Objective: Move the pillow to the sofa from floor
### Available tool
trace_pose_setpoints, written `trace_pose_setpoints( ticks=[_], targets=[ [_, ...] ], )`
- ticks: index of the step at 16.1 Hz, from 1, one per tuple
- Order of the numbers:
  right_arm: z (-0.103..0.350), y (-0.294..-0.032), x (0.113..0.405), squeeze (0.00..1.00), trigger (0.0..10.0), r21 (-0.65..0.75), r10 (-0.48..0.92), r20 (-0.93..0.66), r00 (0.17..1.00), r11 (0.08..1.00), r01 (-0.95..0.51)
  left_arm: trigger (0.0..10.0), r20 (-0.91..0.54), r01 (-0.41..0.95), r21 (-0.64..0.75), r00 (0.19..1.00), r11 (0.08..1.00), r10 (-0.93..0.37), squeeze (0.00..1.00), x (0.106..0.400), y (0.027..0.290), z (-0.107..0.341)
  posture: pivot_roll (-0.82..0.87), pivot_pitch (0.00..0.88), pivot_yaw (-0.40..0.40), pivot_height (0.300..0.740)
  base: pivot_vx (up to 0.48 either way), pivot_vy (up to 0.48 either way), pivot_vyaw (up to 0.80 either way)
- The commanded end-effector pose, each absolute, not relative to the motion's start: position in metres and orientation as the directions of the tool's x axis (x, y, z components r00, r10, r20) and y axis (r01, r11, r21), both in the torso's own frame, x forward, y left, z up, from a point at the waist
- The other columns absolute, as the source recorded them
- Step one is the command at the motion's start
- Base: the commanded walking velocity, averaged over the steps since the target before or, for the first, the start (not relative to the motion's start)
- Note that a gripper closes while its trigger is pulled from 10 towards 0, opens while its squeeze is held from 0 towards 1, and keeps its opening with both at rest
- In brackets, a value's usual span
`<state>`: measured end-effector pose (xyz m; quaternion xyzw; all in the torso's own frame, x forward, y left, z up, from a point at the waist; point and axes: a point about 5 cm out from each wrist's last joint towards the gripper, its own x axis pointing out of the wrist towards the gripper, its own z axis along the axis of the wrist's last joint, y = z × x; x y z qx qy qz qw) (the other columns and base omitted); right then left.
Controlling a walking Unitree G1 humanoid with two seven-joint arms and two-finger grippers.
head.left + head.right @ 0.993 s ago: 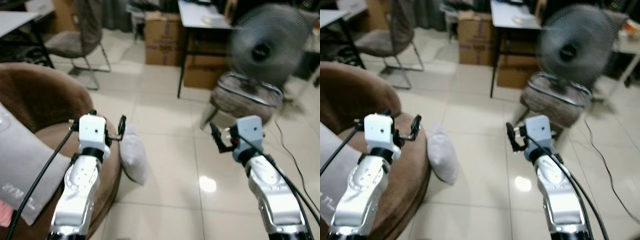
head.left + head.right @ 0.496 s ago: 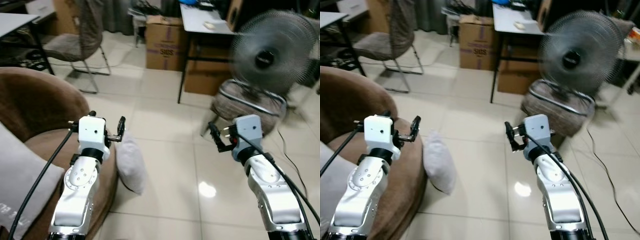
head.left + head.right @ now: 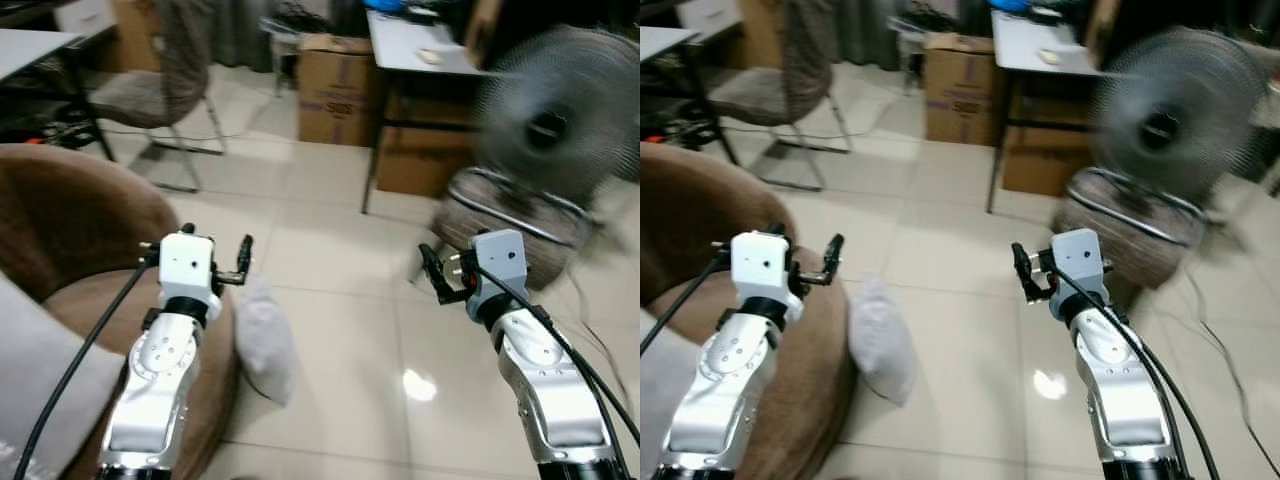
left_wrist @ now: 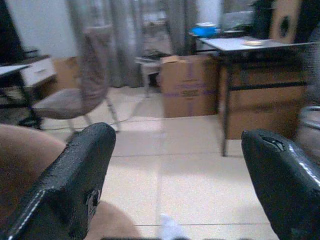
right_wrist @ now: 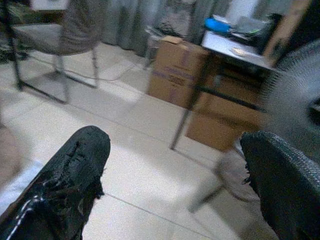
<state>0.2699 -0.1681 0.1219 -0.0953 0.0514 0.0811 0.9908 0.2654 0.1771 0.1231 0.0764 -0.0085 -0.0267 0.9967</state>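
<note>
The pillow (image 3: 264,340) (light grey) stands on edge on the tiled floor (image 3: 330,300), leaning against the outer side of the brown sofa (image 3: 70,230). Nothing grips it.

The left claw (image 3: 243,262) is raised above the sofa's rim, just above the pillow's top end and apart from it. Its fingers (image 4: 75,190) are spread wide and hold nothing. The pillow's tip (image 4: 167,227) shows between them, low in the left wrist view.

The right claw (image 3: 432,272) is held up over open floor, well apart from the pillow. Its fingers (image 5: 65,185) are also spread wide and empty.

A second grey cushion (image 3: 40,390) lies on the sofa seat beside the left arm.

Beyond the claws stand a fan (image 3: 550,125) (blurred), a padded stool (image 3: 510,225) below it, a bench (image 3: 420,50) with cardboard boxes (image 3: 335,75) beside and under it, and a chair (image 3: 150,90).
</note>
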Motion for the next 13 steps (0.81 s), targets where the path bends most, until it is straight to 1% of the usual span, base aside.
trace_pose_setpoints(
  ticks=[1, 10, 11, 13],
  targets=[
    [0.1237, -0.1649, 0.2706, 0.0, 10.0, -0.186, 0.168, -0.112, 0.979, 0.965, -0.187, 10.0, 0.018, 0.048, 0.159, 0.999, 0.986, -0.051, 0.73, 0.2663, 0.1783, 0.1253, 0.07, 0.0, -0.025, 0.74, 0.356, 0.0, 0.0],
    [0.1211, -0.1671, 0.2683, 0.0, 10.0, -0.183, 0.163, -0.121, 0.979, 0.966, -0.183, 10.0, 0.001, 0.066, 0.161, 0.998, 0.985, -0.067, 0.73, 0.2645, 0.1768, 0.1227, 0.07, 0.0, -0.017, 0.74, 0.354, 0.0, 0.0],
    [0.1199, -0.1674, 0.2678, 0.0, 10.0, -0.172, 0.165, -0.128, 0.978, 0.967, -0.186, 10.0, 0.0, 0.068, 0.162, 0.998, 0.984, -0.069, 0.73, 0.2644, 0.1764, 0.1224, 0.07, 0.0, -0.015, 0.74, 0.356, 0.0, 0.8],
    [0.1195, -0.1687, 0.2671, 0.0, 10.0, -0.178, 0.162, -0.129, 0.978, 0.967, -0.184, 10.0, -0.002, 0.071, 0.164, 0.997, 0.984, -0.071, 0.73, 0.2639, 0.176, 0.1223, 0.07, 0.0, -0.015, 0.74, 0.351, 0.0, 0.0]
  ],
)
